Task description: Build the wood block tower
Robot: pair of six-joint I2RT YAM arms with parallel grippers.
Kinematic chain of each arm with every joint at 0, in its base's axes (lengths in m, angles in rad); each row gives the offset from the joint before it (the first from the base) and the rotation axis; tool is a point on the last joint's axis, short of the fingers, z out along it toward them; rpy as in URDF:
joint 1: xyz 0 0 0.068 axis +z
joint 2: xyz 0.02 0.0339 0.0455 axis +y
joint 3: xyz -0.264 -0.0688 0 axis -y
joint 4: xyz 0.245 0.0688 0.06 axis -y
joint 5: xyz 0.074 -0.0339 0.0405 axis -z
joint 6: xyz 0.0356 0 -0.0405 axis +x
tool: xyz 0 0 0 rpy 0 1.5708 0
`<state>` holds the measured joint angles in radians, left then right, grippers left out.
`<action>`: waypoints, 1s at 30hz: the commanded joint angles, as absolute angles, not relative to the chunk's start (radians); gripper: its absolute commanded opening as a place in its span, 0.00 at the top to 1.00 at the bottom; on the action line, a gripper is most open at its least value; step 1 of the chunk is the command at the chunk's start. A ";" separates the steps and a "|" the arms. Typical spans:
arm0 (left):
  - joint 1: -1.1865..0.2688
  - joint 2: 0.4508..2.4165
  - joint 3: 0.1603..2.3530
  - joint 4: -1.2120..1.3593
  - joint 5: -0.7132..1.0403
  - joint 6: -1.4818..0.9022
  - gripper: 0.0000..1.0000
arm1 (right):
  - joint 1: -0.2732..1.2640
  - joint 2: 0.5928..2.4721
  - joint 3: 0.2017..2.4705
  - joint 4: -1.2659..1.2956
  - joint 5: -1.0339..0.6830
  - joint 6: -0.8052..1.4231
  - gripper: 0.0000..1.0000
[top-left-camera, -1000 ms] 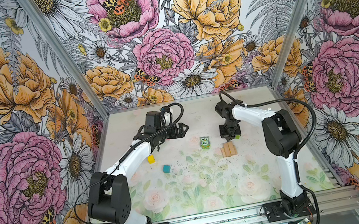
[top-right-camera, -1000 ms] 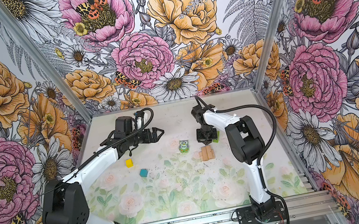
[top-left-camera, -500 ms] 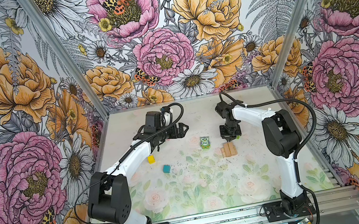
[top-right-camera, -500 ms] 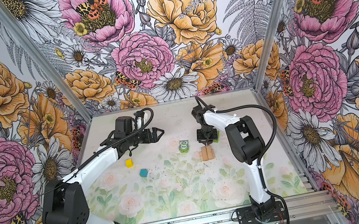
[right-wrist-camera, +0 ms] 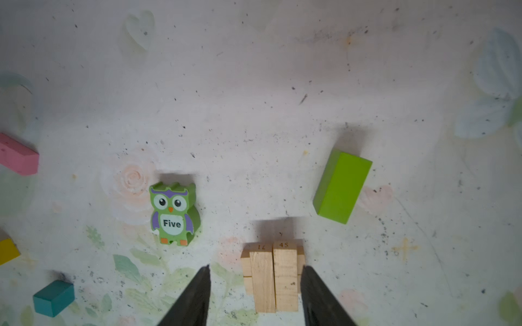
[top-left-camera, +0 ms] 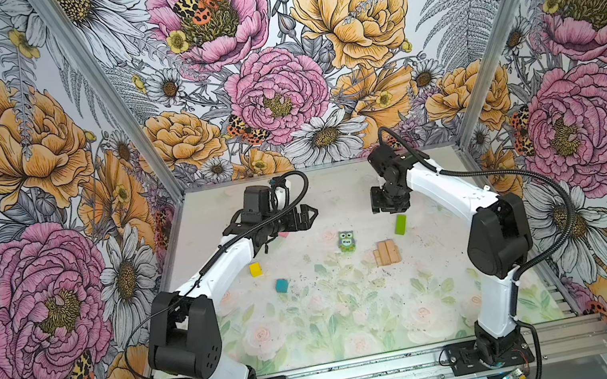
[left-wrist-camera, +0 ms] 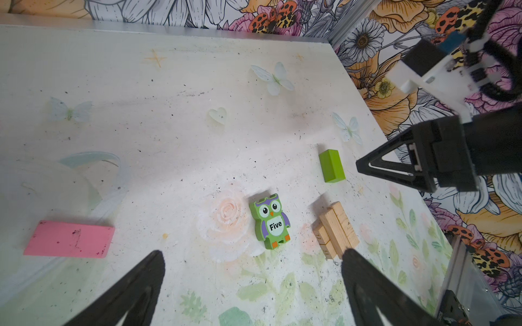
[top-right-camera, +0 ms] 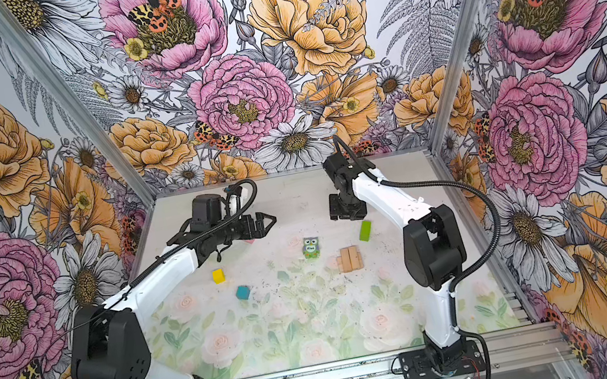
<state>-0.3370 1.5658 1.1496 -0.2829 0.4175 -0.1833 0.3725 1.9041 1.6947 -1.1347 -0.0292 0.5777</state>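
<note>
**A:** Where does the tower stand?

**B:** So far it is only the tan bars (top-left-camera: 387, 252), packed side by side on the table (top-left-camera: 358, 316). In both top views they sit at four o'clock of the owl piece (top-left-camera: 346, 241). The right wrist view shows two bars on top, with edges of others beneath them.

**A:** And the loose blocks?

**B:** The lime-green bar (top-left-camera: 400, 224) lies flat at one o'clock of the tan bars, near but apart. The yellow cube (top-left-camera: 255, 269) sits at nine o'clock of the owl piece, well apart. The teal cube (top-left-camera: 281, 285) is at about four o'clock of the yellow cube. The pink bar (left-wrist-camera: 69, 239) lies flat in the left wrist view; in the top views the left arm covers most of it.

**A:** The pincers?

**B:** The right gripper (top-left-camera: 387, 207) hangs at twelve o'clock of the tan bars, its fingers (right-wrist-camera: 195, 296) parted and gripping no block. The left gripper (top-left-camera: 308, 215) is at about ten o'clock of the owl piece, above the table, jaws spread wide and empty.
</note>
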 commanded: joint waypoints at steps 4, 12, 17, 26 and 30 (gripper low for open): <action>-0.320 1.516 1.112 -0.262 0.449 -0.168 0.01 | 0.450 1.842 1.535 -1.130 0.005 0.642 0.34; -0.320 1.449 1.042 -0.259 0.455 -0.176 0.01 | 0.475 1.816 1.402 -1.070 -0.002 0.676 0.31; -0.321 1.412 1.006 -0.259 0.449 -0.181 0.01 | 0.477 1.822 1.359 -1.028 -0.016 0.673 0.31; -0.322 1.366 0.982 -0.275 0.439 -0.180 0.01 | 0.477 1.851 1.360 -0.982 -0.030 0.651 0.33; -0.322 1.356 0.985 -0.282 0.434 -0.178 0.01 | 0.477 1.862 1.358 -0.979 -0.024 0.648 0.34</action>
